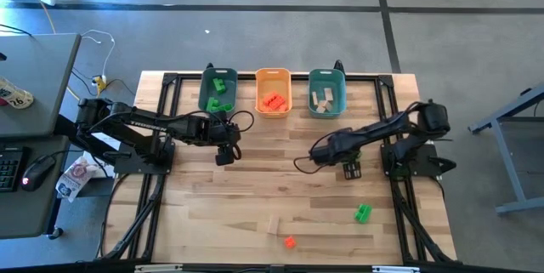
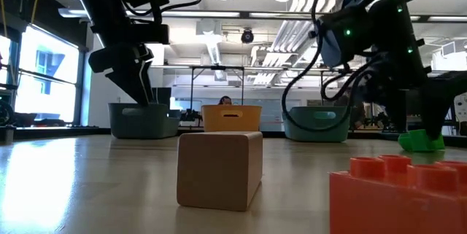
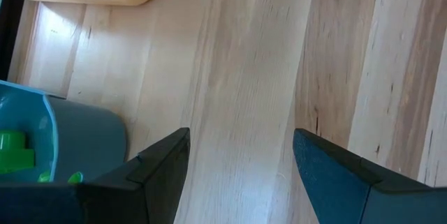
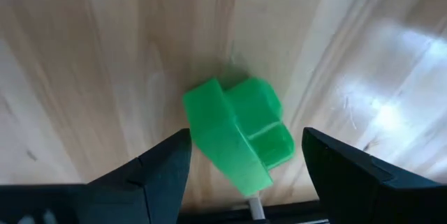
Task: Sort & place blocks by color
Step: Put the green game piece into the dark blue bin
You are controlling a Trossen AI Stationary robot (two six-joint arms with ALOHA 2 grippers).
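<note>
Three blocks lie loose on the near part of the table: a green block (image 1: 363, 213), a tan wooden block (image 1: 274, 224) and a red-orange block (image 1: 290, 241). In the low view the tan block (image 2: 219, 170) and the red-orange block (image 2: 398, 194) sit closest, and a second green block (image 2: 421, 141) is at the right. My right gripper (image 1: 351, 169) is open and hangs above the table over this second green block (image 4: 237, 137), which shows between its fingers untouched. My left gripper (image 1: 223, 154) is open and empty, near the left teal bin.
Three bins stand in a row at the far edge. The left teal bin (image 1: 218, 92) holds green blocks, the orange bin (image 1: 273, 92) red-orange blocks, and the right teal bin (image 1: 326, 92) tan blocks. Bare wood lies between the arms. A desk stands left of the table.
</note>
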